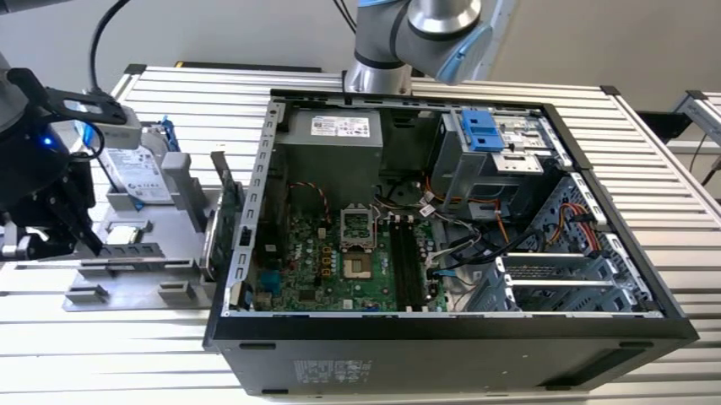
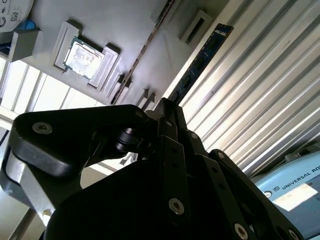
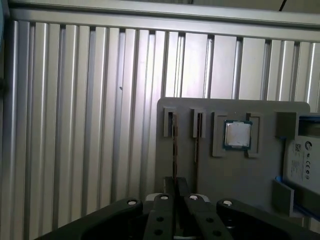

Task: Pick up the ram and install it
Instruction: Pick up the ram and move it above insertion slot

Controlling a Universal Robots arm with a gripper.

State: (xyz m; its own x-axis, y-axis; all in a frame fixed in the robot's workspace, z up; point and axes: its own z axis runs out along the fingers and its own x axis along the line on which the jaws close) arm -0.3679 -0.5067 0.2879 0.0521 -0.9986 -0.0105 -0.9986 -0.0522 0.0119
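1. At the exterior view's left, the arm's dark wrist is seen lowered over the grey fixture, which lies on the ribbed table. The gripper is pointed down at the fixture.
2. In both wrist views the two fingers are drawn close together, and one end of the ram is clamped between them.
3. In the second wrist view the ram is seen as a long dark-blue strip reaching away from the fingertips, above the fixture's edge. Edge-on in the first wrist view, it is lined up with a narrow slot; whether it touches the slot cannot be told.
4. A processor chip is seated in a square recess beside the slots.
5. A white printed label is borne by the hard drive, which is stood upright on the fixture.
6. Further right, a green card is stood just beside the open computer case.
7. Another white label is carried by the power supply inside the case. The arm's base is mounted behind the case.
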